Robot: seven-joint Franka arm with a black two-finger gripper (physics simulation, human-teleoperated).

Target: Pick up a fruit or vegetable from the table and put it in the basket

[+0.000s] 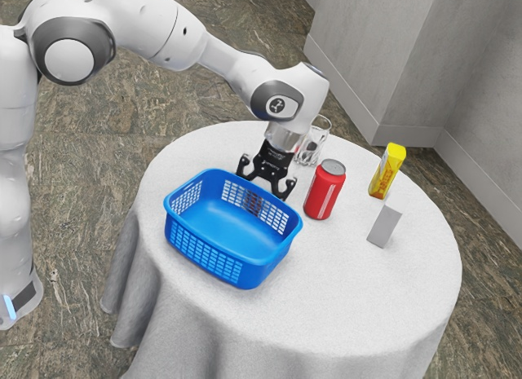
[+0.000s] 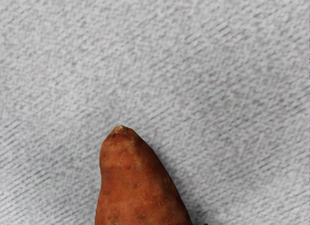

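Wide fingers (image 1: 244, 165) above the sweet potato (image 2: 138, 186), outside the basket (image 1: 224, 269)

Your fingers stand wide apart, pointing down just beyond the basket's long side, and they have no grip on anything. Below them you have the sweet potato on the cloth-covered surface (image 1: 359, 314), beside the basket and not in it. In the exterior view you can make out a reddish patch of it through the mesh; your wrist view shows its tapered end against the cloth, with a soft shadow along one flank.

The blue basket sits upright and near the surface's edge, toward the exterior view's left. Just beside your fingers, toward the exterior view's right, you have an upright red can (image 1: 325, 190). A clear glass (image 1: 320, 137) stands near the surface's far edge, partly hidden by your arm (image 1: 294, 90). Toward the edge at the exterior view's right, you see a yellow carton (image 1: 387, 172) and, near it, a grey box (image 1: 384, 226)
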